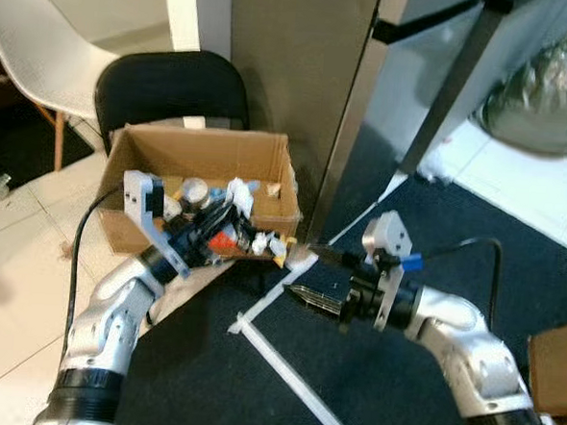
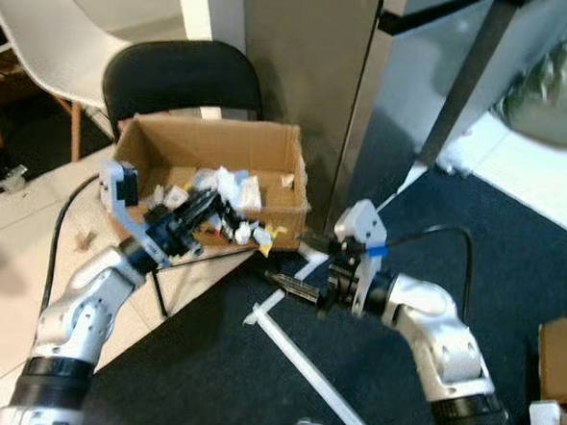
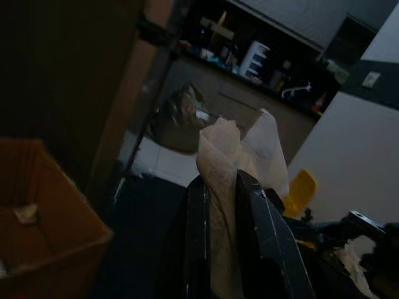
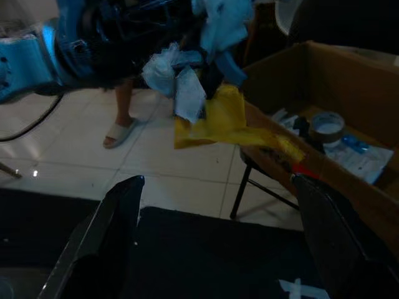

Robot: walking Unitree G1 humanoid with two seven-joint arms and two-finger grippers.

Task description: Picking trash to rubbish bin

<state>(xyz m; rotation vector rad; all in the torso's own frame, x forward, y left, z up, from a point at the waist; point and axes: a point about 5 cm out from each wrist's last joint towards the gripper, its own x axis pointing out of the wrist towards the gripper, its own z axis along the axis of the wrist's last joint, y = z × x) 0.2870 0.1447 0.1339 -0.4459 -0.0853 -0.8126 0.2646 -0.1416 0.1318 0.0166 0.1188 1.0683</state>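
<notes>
Could go wrong: trash (image 1: 263, 240) slipping from the left gripper and landing on the white tiled floor (image 1: 10, 282) — gripper sits right at the front edge of the open brown cardboard box (image 1: 202, 156), not well over it. Letting go too soon would do it. Could also bump the box wall and push the box about on the black chair (image 1: 171, 85) under it.

Left gripper pinched tight on a crumpled white paper wad (image 3: 240, 149), with a yellow scrap (image 4: 218, 121) and more white bits bunched at the fingers. Held just at the box's near right corner.

Right gripper (image 1: 303, 294) spread wide, holding nothing, low over the dark blue carpet (image 1: 253, 394) beside a white tape line (image 1: 292, 382).

Inside the box — white paper scraps, a roll of tape (image 4: 327, 126). Partly full, room left.
</notes>
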